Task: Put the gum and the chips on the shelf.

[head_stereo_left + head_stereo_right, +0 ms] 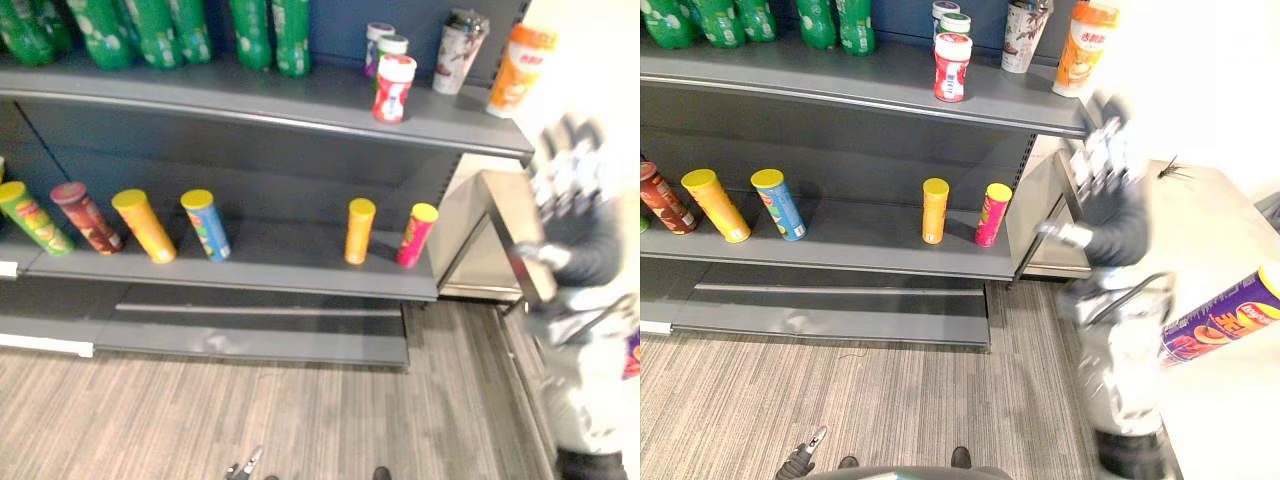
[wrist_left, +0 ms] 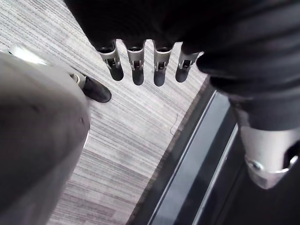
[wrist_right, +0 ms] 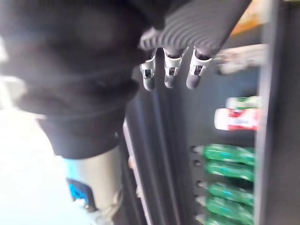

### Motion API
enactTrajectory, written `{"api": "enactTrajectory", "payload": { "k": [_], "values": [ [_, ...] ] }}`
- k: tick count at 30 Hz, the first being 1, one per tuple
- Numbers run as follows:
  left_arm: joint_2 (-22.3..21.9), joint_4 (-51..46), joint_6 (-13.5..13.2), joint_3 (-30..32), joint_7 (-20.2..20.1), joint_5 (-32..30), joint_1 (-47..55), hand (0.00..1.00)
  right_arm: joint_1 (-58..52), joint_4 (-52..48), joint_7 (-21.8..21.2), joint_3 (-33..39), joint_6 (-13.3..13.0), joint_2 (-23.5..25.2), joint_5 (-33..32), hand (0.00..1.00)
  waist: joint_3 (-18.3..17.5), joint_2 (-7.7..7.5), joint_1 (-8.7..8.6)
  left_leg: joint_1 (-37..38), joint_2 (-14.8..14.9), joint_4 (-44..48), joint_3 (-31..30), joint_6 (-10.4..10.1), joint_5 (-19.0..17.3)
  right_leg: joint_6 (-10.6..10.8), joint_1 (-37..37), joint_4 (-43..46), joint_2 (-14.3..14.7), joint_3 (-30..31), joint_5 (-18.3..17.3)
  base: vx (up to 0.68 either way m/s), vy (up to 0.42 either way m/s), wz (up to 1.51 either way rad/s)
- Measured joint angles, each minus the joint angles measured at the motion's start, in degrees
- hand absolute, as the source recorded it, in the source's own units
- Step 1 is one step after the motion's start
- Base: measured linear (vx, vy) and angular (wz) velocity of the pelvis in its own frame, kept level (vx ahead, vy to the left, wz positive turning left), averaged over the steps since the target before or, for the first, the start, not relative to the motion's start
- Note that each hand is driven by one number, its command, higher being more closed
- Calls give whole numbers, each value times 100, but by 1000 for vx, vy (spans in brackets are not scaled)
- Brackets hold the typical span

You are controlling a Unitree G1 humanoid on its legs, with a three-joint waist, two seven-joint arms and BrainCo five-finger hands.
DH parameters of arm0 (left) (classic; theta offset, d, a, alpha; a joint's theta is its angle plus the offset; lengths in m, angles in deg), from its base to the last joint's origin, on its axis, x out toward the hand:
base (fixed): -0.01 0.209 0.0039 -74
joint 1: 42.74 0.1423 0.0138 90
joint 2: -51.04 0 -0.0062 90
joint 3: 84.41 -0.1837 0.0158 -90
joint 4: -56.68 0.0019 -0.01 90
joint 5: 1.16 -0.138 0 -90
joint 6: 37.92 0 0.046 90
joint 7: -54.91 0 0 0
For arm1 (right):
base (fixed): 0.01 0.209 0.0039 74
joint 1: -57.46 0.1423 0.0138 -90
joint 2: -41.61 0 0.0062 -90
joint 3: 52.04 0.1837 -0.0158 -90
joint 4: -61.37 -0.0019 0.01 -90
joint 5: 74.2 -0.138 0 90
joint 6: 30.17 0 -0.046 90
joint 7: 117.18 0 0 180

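Left hand: your left hand hangs low over the floor, its fingers straight in a row, slightly apart, with nothing in them.
Floor: grey striped flooring runs up to the base of the shelving.
Right hand: your right hand is raised near the right end of the top shelf. Its fingers are loose and nearly straight, side by side, and they hold nothing.
Chips: the purple chips can stands upright on the white surface to your right, past the right arm and well apart from the shelving.
Middle shelf: on the middle shelf you have six lidded cans in a row: green, dark red, yellow, blue, then after a gap orange and pink.
Gum: the red-and-white gum canister stands upright on the top shelf near its front edge, with two more canisters just behind it.
Top shelf, right end: a dark patterned cup and an orange tub.
Top shelf, far left: green bottles stand along the back.
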Motion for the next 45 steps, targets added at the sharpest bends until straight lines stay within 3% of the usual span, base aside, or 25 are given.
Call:
{"api": "enactTrajectory", "payload": {
  "k": [3, 7, 14, 20, 27, 31, 32, 33, 35, 37, 41, 43, 44, 45],
  "values": [
    [6, 76, 0, 12, 37, -149, 4, 0, -822, 905, -25, -634, 263, 350, 584, 0, -9, 30, 4, 2, -49, -7, -3, 8, 3, 20, 18, -4, -45, -7, 9, -39, 5, 5],
    [5, 83, -2, -60, 34, -170, 25, 0, -1186, 2868, -32, -557, 468, 541, 1581, 0, -52, 67, 9, 24, -128, -10, -27, 35, 16, 52, 119, -18, -140, -75, 0, -19, 14, 10],
    [15, 76, -10, -669, 42, -170, 53, 0, -1159, 6486, 532, 771, 796, 723, 2801, 0, -87, 302, 3, 153, -301, -13, -45, 87, 5, 151, 290, 3, -314, -113, -58, 6, 21, 5],
    [16, 76, -13, -809, 86, -165, 41, 0, -1018, 8541, 1054, 2137, 1118, 769, 2931, 0, -9, 295, -19, 354, -337, -13, -92, 101, -23, 178, 477, 97, -355, -192, -168, 14, 3, 4],
    [46, 135, -12, -810, 56, -87, 50, 0, -1047, 8744, 1169, 2298, 1259, 834, 2715, 0, 145, 261, -134, 613, -365, -14, -77, 161, -62, 195, 654, 195, -390, -183, -278, -22, -1, 1],
    [50, 156, -4, -849, -111, 538, 87, 0, -976, 8730, 1258, 2297, 1253, 859, 2440, 0, 156, 253, -129, 512, -314, 50, 343, 170, -77, 175, 315, 320, -325, 217, -293, -26, 10, -42],
    [76, 110, -15, -838, -153, 631, 63, 0, -902, 8710, 1289, 2305, 1254, 898, 2427, 0, 302, 181, -134, 362, -333, 501, 456, 181, -292, 195, 235, 430, -331, 374, -284, 4, 23, -49],
    [83, 92, -27, -830, -154, 633, 41, 0, -884, 8693, 1294, 2310, 1254, 911, 2421, 0, 356, 205, -133, 332, -335, 640, 479, 192, -374, 199, 244, 457, -331, 404, -281, 0, 25, -50],
    [62, 49, -54, -764, -158, 635, -50, 0, -901, 8462, 1294, 2421, 1233, 983, 2265, 0, 673, 212, -131, 68, -258, 1593, 590, 172, -884, 284, 241, 653, -275, 535, -298, -48, 20, -46],
    [-81, 16, -43, -628, -154, 632, -115, 0, -1075, 7958, 1303, 2520, 1197, 1050, 1794, 0, 841, 434, -167, -268, 49, 2879, 817, 213, -1586, 341, 174, 874, -50, 750, -343, -55, 75, -68],
    [-142, -32, -50, -462, -144, 616, -135, 0, -1147, 7498, 1401, 2526, 1116, 1207, 1439, 0, 914, 593, -151, -492, 561, 3958, 1694, 373, -2268, 422, -267, 1193, 279, 1348, -114, -97, 178, -127],
    [-129, -114, -54, -400, -135, 614, -160, 0, -1238, 7259, 1407, 2590, 1105, 1353, 1224, 0, 997, 492, -146, -342, 692, 4004, 2149, 507, -2369, 240, -434, 1321, -73, 587, -177, -114, 138, -130],
    [-156, -86, -36, -406, -133, 607, -245, 0, -1290, 7253, 1410, 2566, 1109, 1351, 1106, 0, 1002, 516, -155, -258, 824, 3989, 2361, 529, -2390, 22, -573, 1904, -354, -122, -299, -37, 70, -75],
    [-185, -86, -20, -430, -134, 610, -286, 0, -1336, 7256, 1418, 2537, 1113, 1352, 1084, 0, 1006, 521, -169, -218, 855, 3976, 2476, 530, -2388, -113, -627, 2316, -506, -383, -387, -30, 80, -93]
  ]
}}
